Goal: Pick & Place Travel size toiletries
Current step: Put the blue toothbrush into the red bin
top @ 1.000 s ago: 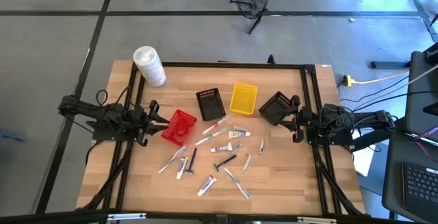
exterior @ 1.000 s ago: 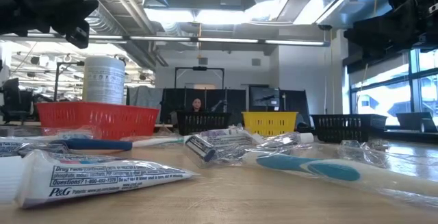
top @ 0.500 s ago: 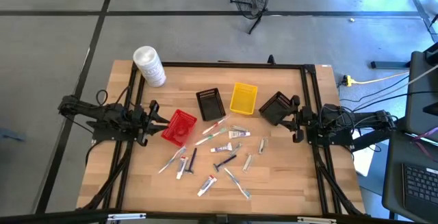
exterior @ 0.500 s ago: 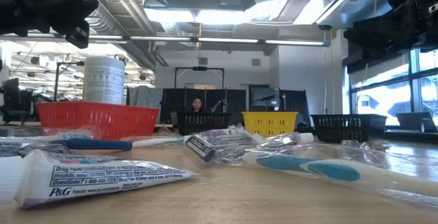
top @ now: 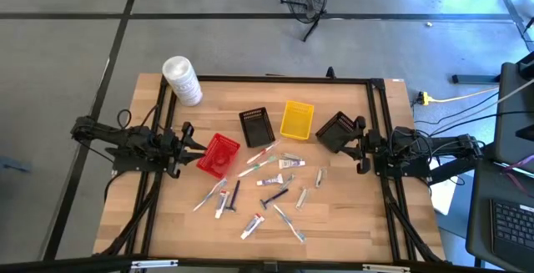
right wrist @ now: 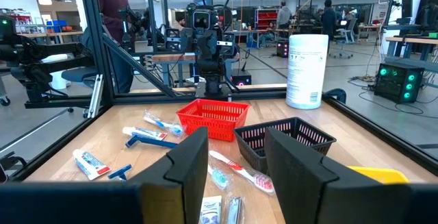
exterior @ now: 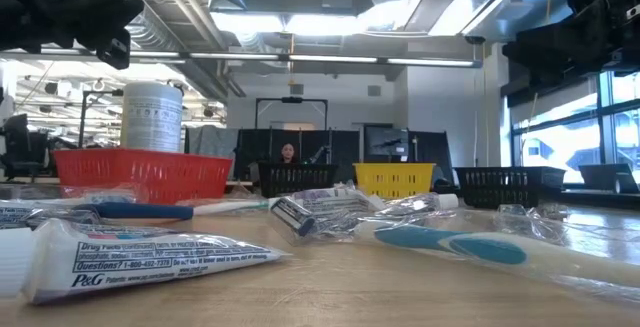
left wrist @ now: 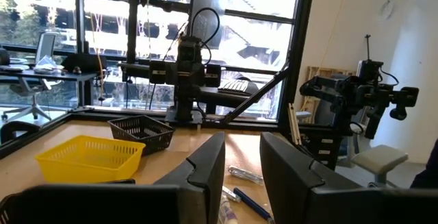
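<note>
The toiletries (top: 267, 191) lie scattered across the middle and near part of the tabletop (top: 334, 223), loose, none of them in a basket. Among them are a white tube with a red end (top: 253, 224), a dark blue razor (top: 273, 198), a dark stick (top: 236, 193) and silvery sachets (top: 301, 197). From table height a white printed tube (exterior: 150, 255) lies nearest the camera, with a wrapped toothbrush with a blue grip (exterior: 470, 247) beside it.

The red basket (top: 219, 154) sits at the left edge of the scatter. A black basket (top: 257, 126) and the yellow basket (top: 297, 119) stand side by side behind the scatter, and a second black basket (top: 336, 131) sits tilted to the right of them. A white tub (top: 182, 80) stands at the far left corner.

The left claw (top: 193, 145) hangs just beside the red basket, fingers (left wrist: 205, 172) apart and holding nothing. The right claw (top: 357, 148) is next to the tilted black basket, its fingers (right wrist: 188, 157) also spread and empty. Neither touches any toiletry.

People stand in the room beyond the tabletop in the right wrist view.
</note>
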